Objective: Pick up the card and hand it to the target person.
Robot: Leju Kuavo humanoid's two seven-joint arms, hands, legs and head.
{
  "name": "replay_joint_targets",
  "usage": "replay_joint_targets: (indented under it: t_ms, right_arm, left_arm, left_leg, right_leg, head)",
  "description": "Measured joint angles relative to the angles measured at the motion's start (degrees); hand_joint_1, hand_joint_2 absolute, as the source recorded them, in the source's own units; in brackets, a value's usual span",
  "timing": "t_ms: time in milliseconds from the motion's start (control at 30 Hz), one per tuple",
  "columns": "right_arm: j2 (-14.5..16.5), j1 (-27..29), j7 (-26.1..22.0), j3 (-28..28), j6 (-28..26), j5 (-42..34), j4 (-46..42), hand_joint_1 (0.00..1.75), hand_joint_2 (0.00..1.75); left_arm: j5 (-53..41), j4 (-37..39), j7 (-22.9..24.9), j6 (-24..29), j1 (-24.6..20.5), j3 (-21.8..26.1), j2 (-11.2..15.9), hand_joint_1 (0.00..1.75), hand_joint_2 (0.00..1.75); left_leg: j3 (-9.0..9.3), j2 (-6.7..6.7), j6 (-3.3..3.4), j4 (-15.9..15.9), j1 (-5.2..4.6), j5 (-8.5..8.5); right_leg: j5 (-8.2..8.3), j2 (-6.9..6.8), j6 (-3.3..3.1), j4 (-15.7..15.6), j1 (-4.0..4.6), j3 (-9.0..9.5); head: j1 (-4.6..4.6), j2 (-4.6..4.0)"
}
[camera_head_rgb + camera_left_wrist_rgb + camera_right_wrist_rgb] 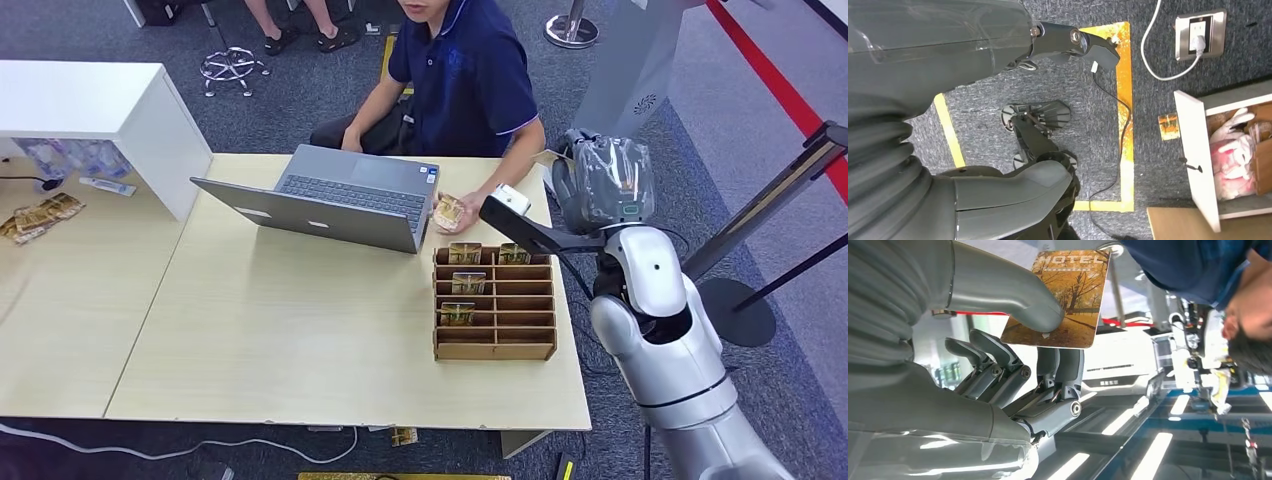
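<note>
A pale wood table stands on grey carpet, with a laptop and a brown card rack on it. The right hand pinches the card, an autumn-tree picture marked "HOTEL", under its thumb, raised near the person. The left hand hangs over the floor; it is open.

Right arm is raised and reaches forward; its robot hand pinches a card between thumb and fingers. Left robot hand hangs toward the floor, fingers apart
</note>
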Motion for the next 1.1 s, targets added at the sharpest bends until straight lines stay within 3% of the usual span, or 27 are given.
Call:
replay_joint_targets:
  t_ms: [267, 333, 400, 467, 833, 1100]
  right_arm:
    - [1.5, -2.91, 0.72, 1.08, -0.25, 1.34, 11.04, 1.75, 1.75]
    - [1.73, -3.09, 0.79, 1.28, -0.42, 1.41, 13.05, 1.34, 1.75]
    - [1.87, -3.26, 0.91, 1.45, -0.69, 1.52, 14.65, 0.47, 1.75]
    - [2.06, -3.35, 1.16, 1.5, -0.92, 1.65, 15.92, 0.0, 1.75]
    - [2.93, -1.84, 1.36, 1.5, -1.8, 1.91, 18.69, 0.0, 1.75]
    - [3.27, 3.36, 1.91, 1.07, -0.92, -0.24, 12.58, 0.0, 1.75]
  left_arm:
    - [-0.02, 0.0, -0.36, -0.33, 0.0, -0.85, 0.07, 0.0, 1.75]
    - [-0.02, 0.0, -0.45, -0.33, 0.01, -1.17, 0.14, 0.0, 1.75]
    - [0.01, 0.0, -0.46, -0.33, 0.01, -1.41, 0.22, 0.0, 1.75]
    - [0.03, 0.0, -0.46, -0.33, 0.01, -1.56, 0.29, 0.0, 1.75]
    - [1.13, 0.0, -0.51, 0.01, 0.02, -1.82, 0.38, 0.0, 1.75]
    - [2.76, 0.0, -0.01, 1.04, 0.05, -1.8, 0.39, 0.0, 1.75]
  left_leg:
    - [-0.01, -0.01, 0.0, 0.0, 0.0, 0.0]
    - [-0.01, -0.01, 0.0, 0.0, 0.0, 0.0]
    - [0.0, -0.01, 0.0, 0.0, 0.0, 0.0]
    - [-0.01, -0.01, 0.0, 0.0, 0.0, 0.0]
    - [0.01, -0.01, 0.0, 0.01, 0.0, 0.0]
    - [0.01, -0.01, 0.0, 0.01, 0.0, 0.0]
  right_leg:
    - [0.0, -0.05, 0.0, 0.0, 0.0, -0.01]
    - [0.0, -0.05, 0.0, 0.0, 0.0, -0.01]
    - [0.0, -0.05, 0.0, 0.0, 0.0, -0.01]
    - [0.0, -0.05, 0.0, 0.0, 0.0, -0.01]
    - [0.0, -0.03, 0.0, 0.0, 0.0, -0.02]
    - [0.0, -0.04, 0.0, -0.01, 0.0, -0.03]
  head:
    - [0.01, 0.0]
    - [0.01, 0.0]
    - [0.01, 0.01]
    - [0.01, 0.01]
    - [0.01, 0.0]
    - [0.0, 0.01]
